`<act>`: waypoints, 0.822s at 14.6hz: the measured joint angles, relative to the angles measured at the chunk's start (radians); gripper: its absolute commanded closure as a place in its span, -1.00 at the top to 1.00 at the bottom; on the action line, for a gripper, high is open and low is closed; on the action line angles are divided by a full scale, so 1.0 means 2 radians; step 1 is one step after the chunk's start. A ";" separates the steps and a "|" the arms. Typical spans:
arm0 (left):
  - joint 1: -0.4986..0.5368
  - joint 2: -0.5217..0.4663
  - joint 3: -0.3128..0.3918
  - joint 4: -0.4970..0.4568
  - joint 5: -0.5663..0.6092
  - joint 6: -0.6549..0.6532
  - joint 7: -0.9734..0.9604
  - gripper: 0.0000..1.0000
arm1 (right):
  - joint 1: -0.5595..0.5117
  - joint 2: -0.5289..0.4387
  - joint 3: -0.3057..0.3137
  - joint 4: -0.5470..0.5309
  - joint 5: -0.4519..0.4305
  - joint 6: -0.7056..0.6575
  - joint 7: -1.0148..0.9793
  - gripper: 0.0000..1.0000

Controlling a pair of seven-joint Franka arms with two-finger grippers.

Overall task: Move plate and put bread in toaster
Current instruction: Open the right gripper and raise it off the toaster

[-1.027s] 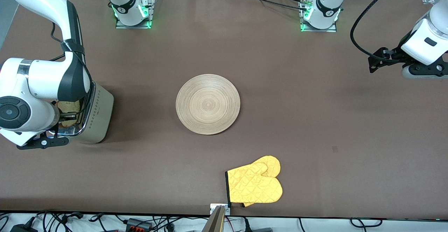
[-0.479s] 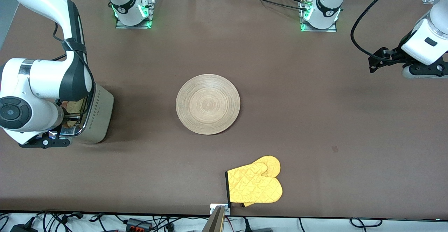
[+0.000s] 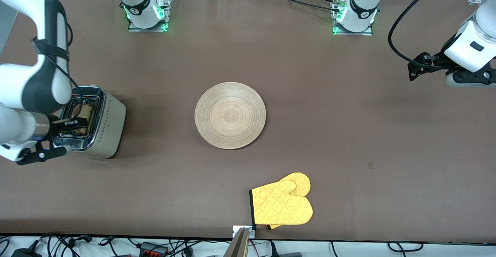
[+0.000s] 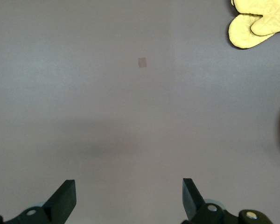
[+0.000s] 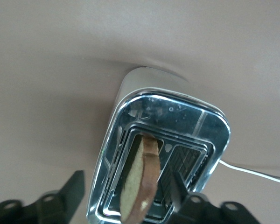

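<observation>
We see the bread (image 5: 141, 182) standing up on its edge in one slot of the toaster (image 3: 101, 127). Its brown crust pokes up above the shiny top, so it sits in the slot but not all the way down. The other slot looks empty. The toaster stands on the table (image 3: 329, 133) at the right arm's end, and a thin white cord (image 5: 254, 171) runs away from it across the table.

The right gripper (image 3: 68, 122) hangs just over the toaster's top. In the right wrist view its two black fingers (image 5: 70, 189) stand wide apart, one on each side of the bread, and they do not touch it.

The plate (image 3: 230, 115) lies flat in the middle of the table, well away from the toaster, toward the left arm's end from it. We see nothing on it, only its round wood rings.

A yellow oven mitt (image 3: 283, 204) lies flat nearer to the front camera than the plate, close to the table's edge. It does not touch the plate.

The left gripper (image 4: 128, 198) waits up in the air over bare table at the left arm's end, well apart from the plate and the mitt. Its fingers are spread apart with nothing between them. A small pale mark (image 4: 142, 62) shows on the table under it
</observation>
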 measured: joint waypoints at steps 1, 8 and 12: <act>-0.001 0.000 0.000 0.000 0.000 0.000 0.000 1.00 | 0.001 -0.010 0.000 0.003 0.007 -0.004 -0.001 1.00; -0.002 0.000 -0.001 0.000 0.000 0.000 0.000 1.00 | 0.017 -0.062 0.007 0.015 0.069 -0.006 -0.002 1.00; -0.002 0.000 -0.002 0.000 0.000 0.000 0.000 1.00 | 0.018 -0.059 0.005 0.022 0.069 -0.019 -0.002 1.00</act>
